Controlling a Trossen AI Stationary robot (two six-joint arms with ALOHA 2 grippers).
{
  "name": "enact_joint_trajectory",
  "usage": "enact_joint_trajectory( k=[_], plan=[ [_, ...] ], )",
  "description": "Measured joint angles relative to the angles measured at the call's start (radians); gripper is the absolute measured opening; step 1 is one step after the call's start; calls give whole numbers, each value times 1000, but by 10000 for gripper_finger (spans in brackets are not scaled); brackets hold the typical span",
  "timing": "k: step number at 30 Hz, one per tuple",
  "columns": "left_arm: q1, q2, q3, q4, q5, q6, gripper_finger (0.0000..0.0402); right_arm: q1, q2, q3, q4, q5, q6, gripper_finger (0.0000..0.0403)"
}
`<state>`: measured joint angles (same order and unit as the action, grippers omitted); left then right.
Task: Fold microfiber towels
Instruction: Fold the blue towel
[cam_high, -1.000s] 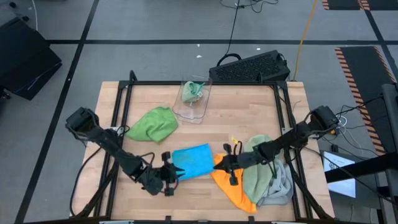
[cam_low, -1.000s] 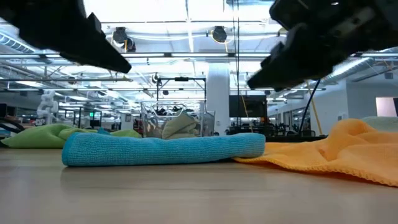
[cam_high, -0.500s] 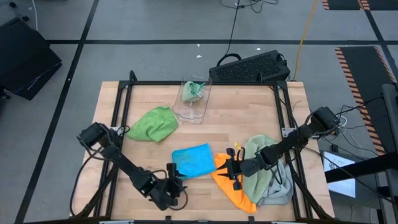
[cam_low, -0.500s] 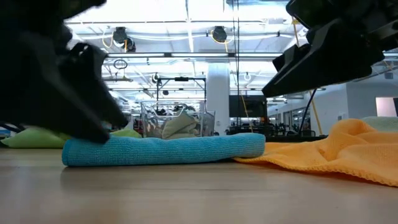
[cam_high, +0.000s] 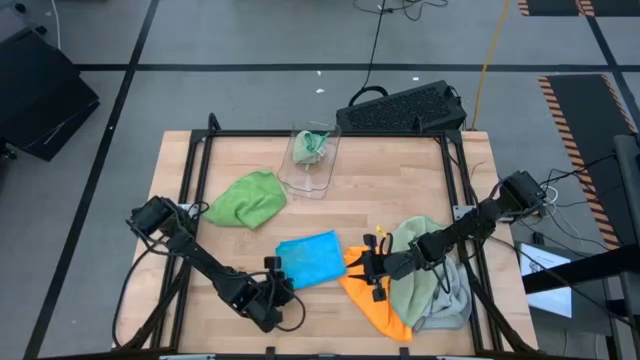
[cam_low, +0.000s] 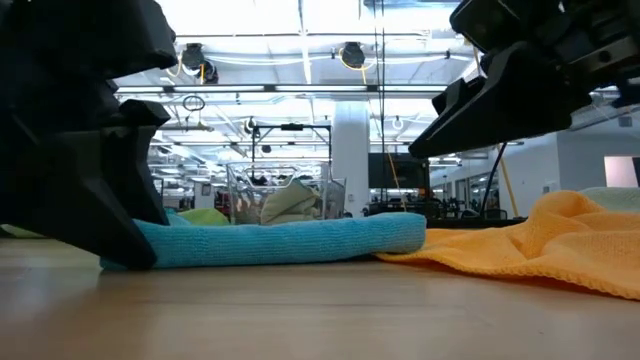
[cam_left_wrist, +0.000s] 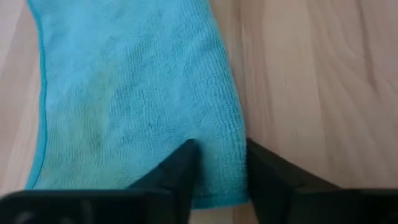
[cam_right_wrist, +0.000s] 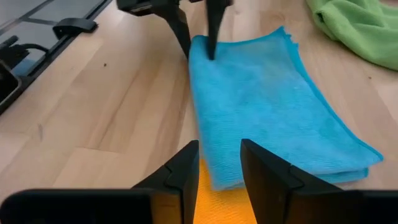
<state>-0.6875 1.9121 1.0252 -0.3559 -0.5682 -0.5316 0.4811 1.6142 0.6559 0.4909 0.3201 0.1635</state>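
Note:
The blue towel (cam_high: 310, 258) lies folded flat on the table. My left gripper (cam_left_wrist: 221, 168) is down at its near left corner, open, fingers astride the towel's near edge; it also shows in the right wrist view (cam_right_wrist: 198, 37). My right gripper (cam_right_wrist: 219, 168) is open and empty, hovering above the blue towel's right end and the crumpled orange towel (cam_high: 375, 298). The sage green towel (cam_high: 415, 265) and the grey towel (cam_high: 452, 300) lie heaped at the near right. The bright green towel (cam_high: 245, 198) lies at the far left. My left gripper comes from above, pointing down. One fingertip (cam_left_wrist: 183, 168) stands on the blue towel's top beside its near edge, near the near left corner. The other fingertip (cam_left_wrist: 264, 171) stands on the bare wood beside that edge. The towel lies flat on the table.
A clear plastic bin (cam_high: 312, 158) with a pale green cloth inside stands at the far middle. A dark case (cam_high: 405, 108) lies beyond the far edge. Bare wood shows at the table's near left (cam_high: 215, 325) and middle.
My left gripper has come down from above the table toward its near edge and now stands at the blue towel's left end. The blue towel has stayed where it was.

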Motion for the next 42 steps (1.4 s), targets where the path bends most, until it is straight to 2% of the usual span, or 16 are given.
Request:
enact_joint_trajectory(
  k=[6, 9, 15, 20, 30, 33, 35, 38, 42],
  plan=[
    [0, -3, 1, -123, 23, 14, 18, -25, 0, 0, 5, 23, -15, 112],
    [-2, -23, -1, -184, 50, -4, 11, -30, 0, 0, 5, 20, -19, 112],
    [-32, -91, -9, -336, 110, -64, 35, -30, 0, 0, 5, 20, -8, 112],
    [-63, -130, -8, -428, 146, -181, 47, -23, 0, 0, 5, 17, -7, 112],
    [-114, -243, -7, -508, 168, -354, 172, -23, 0, 0, 5, -14, -37, 112],
    [-115, -293, -6, -509, 179, -375, 193, -24, 0, 0, 5, -14, -51, 112],
    [-114, -324, -6, -504, 148, -394, 199, -24, 0, 0, 6, -14, -56, 112],
    [-98, -345, -5, -419, 47, -350, 197, -24, 0, 0, 5, -13, -56, 112],
    [-69, -297, -4, -215, 7, -93, 188, -24, 0, 0, 5, -10, -55, 112]
  ],
)
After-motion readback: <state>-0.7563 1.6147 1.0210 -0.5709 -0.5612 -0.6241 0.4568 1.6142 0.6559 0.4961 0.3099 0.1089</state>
